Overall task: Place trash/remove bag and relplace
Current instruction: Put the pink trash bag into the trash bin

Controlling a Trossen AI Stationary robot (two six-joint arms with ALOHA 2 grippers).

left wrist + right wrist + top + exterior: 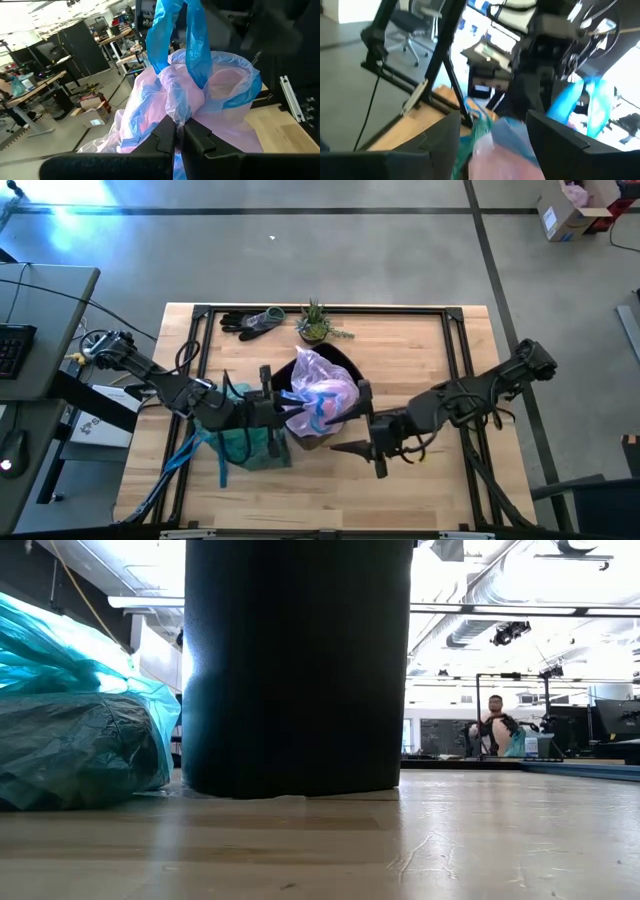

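A pale pink thin bag [322, 392] with a blue drawstring hem bulges over the mouth of the black bin [298, 665] at mid-table. The teal bin liner [245, 437], wrinkled, lies in a heap on the table just left of the bin, its blue ties [185, 452] trailing toward the near edge; the low view shows the liner [75, 730] resting against the tabletop. My left gripper [287, 408] is at the pink bag's left side, shut on it. My right gripper [354, 422] is open at the bag's right side, one finger on either side of its edge [506, 150]. No trash shows. My left gripper pinches a bunched fold of the pink bag [176, 114] between its two fingers, just below the blue hem, coming level from the table's left. Several gathered layers sit in the pinch. The blue drawstring loops [196, 40] rise above the fingers.
Dark gloves [250, 322] and a small green plant [317, 323] lie at the table's far edge. A black frame rail [455, 350] runs along the table's border. Bare wood lies near and right of the bin. A person [492, 725] sits far off in the room.
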